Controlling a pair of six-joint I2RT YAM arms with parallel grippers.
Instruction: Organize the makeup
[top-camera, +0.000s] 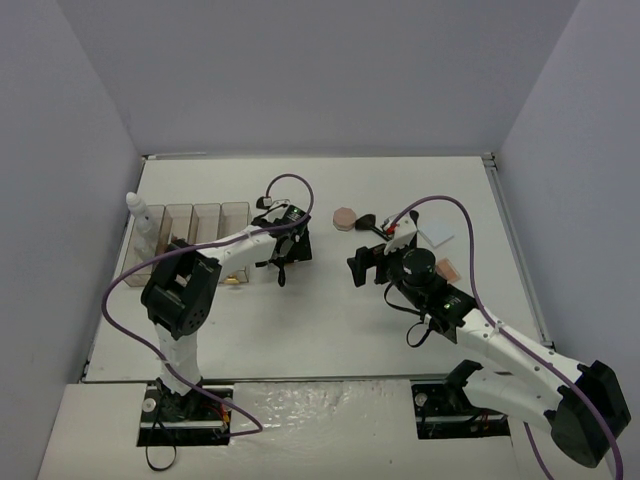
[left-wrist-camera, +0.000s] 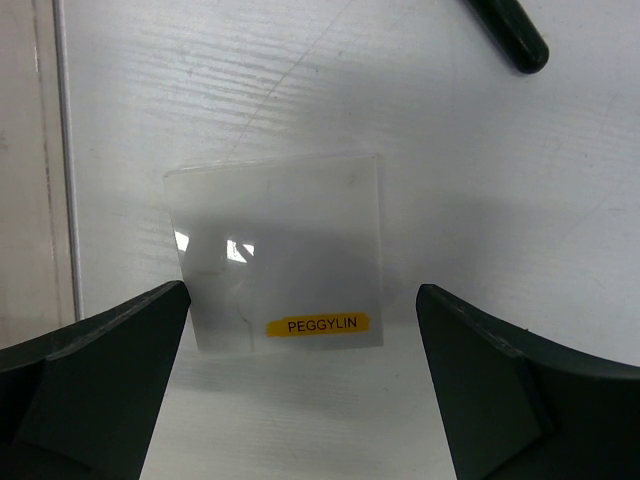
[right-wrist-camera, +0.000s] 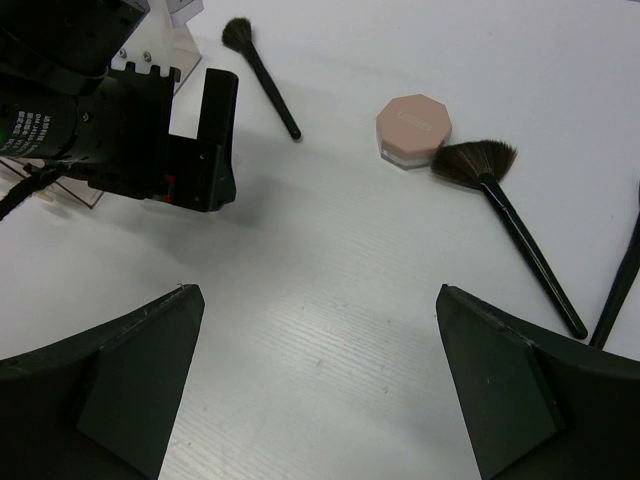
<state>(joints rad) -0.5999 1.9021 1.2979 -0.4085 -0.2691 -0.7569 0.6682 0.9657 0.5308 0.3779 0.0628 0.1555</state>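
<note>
Left pincer (left-wrist-camera: 303, 292) spread wide, empty, straddling the clear PEGGYLIN-labelled square (left-wrist-camera: 275, 235): prob. thin, light, slick, flat on counter (left-wrist-camera: 470, 160). I'd pinch opp. edges gently; may skid.

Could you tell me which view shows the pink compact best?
The right wrist view: the pink compact shows large, its octagonal lid clear. The top external view shows only a small pink spot; the left wrist view misses it.

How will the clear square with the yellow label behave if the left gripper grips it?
The clear square lies flat and looks thin, so the open left gripper may find little edge. Its glare suggests a slick surface; it probably skids if pushed.
</note>
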